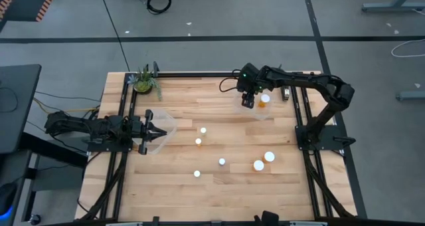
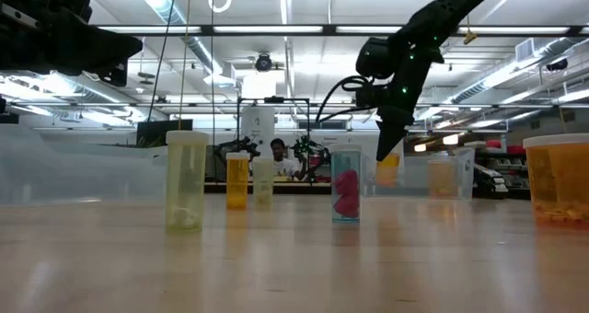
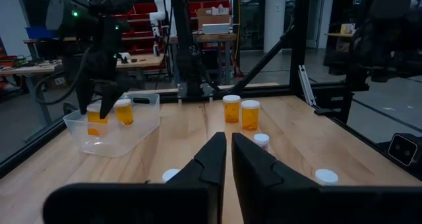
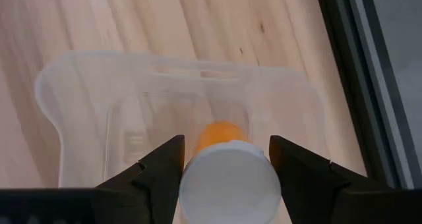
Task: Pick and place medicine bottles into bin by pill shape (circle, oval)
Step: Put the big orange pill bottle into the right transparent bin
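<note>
- Right gripper [image 1: 248,100]: held above the clear bin [image 1: 255,110] at the far right of the wooden table [image 1: 226,186]; its two dark fingers [image 4: 158,168] are clamped on either side of a held bottle [image 4: 229,178].
- Held bottle: round, with a broad white cap facing the wrist camera and an orange body showing just beyond the cap; it hangs over the bin's open mouth, clear of the bin floor.
- Clear bin: translucent, thin-walled, with rounded corners; the left wrist view shows one orange-bodied, white-capped bottle [image 3: 123,111] already standing inside it, beside the held one.
- Left gripper [image 1: 157,131]: raised at the left edge of the table, pointing toward the centre, beside a second clear bin [image 1: 165,124]; its fingers [image 3: 210,159] lie close together with only a narrow slit between them and nothing held.
- Loose bottles on the table: small ones appear from above as white discs, at [image 1: 204,129], [image 1: 198,141], [image 1: 222,162] and [image 1: 196,173]; two with wider white caps stand close together nearer the right, at [image 1: 269,157] and [image 1: 258,165].
- Low view: the bottles stand upright, their bodies translucent yellow-orange [image 2: 186,179]; one clear vial [image 2: 346,186] shows red contents.
- Potted plant [image 1: 145,82]: green, at the far left corner of the table.
</note>
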You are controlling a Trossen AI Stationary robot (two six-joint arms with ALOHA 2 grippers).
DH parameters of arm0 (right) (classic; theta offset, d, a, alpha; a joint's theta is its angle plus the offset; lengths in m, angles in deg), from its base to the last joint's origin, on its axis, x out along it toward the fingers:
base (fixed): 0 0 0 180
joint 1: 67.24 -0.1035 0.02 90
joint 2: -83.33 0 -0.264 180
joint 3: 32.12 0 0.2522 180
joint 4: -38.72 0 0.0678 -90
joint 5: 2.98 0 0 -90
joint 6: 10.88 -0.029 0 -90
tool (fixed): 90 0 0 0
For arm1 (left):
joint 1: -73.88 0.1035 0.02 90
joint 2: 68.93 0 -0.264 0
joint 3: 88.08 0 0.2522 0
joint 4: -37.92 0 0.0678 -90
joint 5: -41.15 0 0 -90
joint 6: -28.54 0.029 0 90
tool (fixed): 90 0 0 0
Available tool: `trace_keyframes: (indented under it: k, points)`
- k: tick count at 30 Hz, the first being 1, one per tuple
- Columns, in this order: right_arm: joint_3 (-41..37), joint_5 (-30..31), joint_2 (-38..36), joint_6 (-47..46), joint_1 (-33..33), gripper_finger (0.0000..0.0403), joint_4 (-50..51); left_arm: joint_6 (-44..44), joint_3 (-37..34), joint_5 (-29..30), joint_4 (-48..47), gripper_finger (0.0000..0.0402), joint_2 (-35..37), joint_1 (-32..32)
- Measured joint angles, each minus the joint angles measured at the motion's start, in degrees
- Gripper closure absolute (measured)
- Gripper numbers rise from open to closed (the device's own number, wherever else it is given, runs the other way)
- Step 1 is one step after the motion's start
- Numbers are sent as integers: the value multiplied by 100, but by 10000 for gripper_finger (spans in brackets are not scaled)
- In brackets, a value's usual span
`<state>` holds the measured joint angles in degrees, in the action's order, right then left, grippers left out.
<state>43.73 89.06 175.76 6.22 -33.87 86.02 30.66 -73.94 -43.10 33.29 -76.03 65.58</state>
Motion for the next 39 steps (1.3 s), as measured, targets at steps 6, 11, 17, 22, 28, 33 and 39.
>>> trace_keyframes:
  k: [6,11,17,22,28,33,39]
  points:
    - [-2,-2,0,-48,32,162,53,-1,0,-1,0,375,0,0]
    - [-2,-2,0,-61,32,144,51,0,0,0,1,374,-1,-1]
    - [-1,199,0,-59,23,138,49,-1,0,0,0,366,0,0]
    - [282,221,0,-98,-8,138,368,-1,0,0,0,369,-1,-2]
    - [919,229,0,-252,-342,138,1019,0,0,1,1,373,-1,0]
    - [1348,227,0,-505,-1000,138,1389,-1,0,-1,0,366,1,-2]
    - [1624,21,-7,-944,-1985,138,1653,-1,0,0,1,365,0,-1]
